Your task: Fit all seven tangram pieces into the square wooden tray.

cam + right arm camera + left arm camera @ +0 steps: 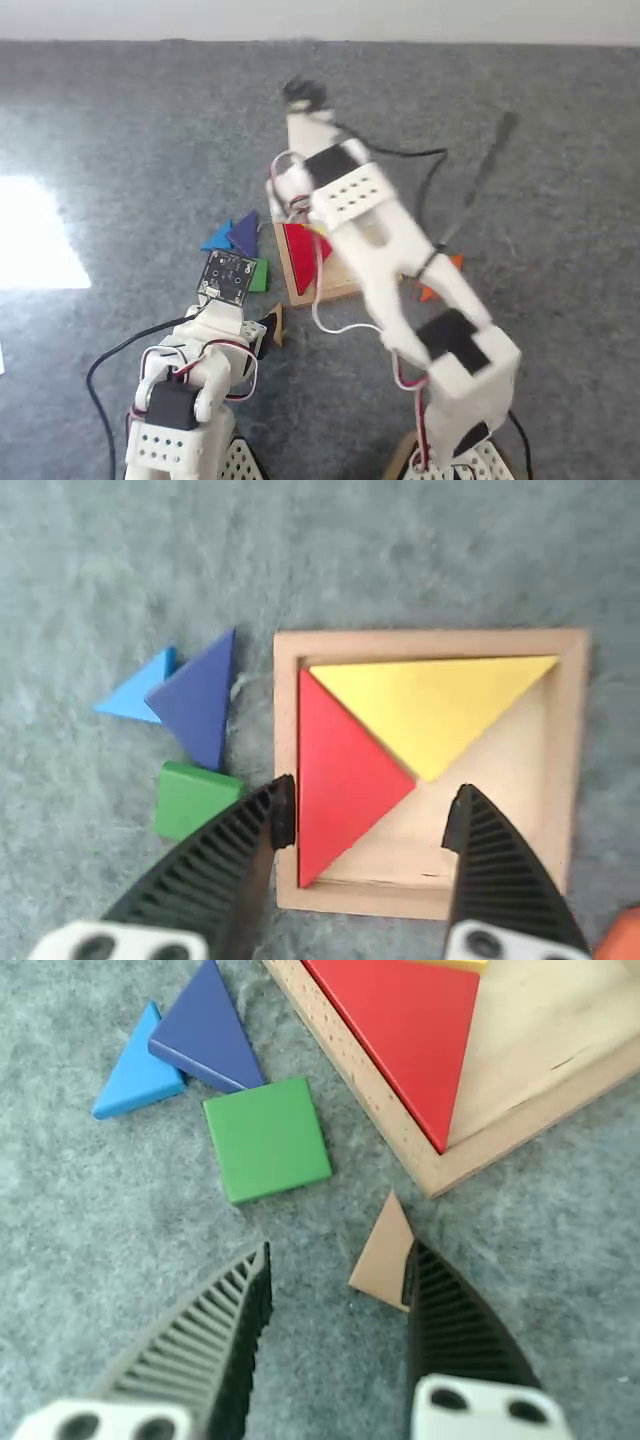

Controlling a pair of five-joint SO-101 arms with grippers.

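Right wrist view: tray [430,640] under pincer [372,805]

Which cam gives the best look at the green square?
Left wrist view: the green square lies whole and unblocked, beside the dark blue triangle. Right wrist view has the square partly hidden by the right gripper. High view shows a green sliver of it past the left arm's camera board.

No writing, number, label or sign can be read on the square wooden tray [432,640] or the grey felt surface [100,120] around it.
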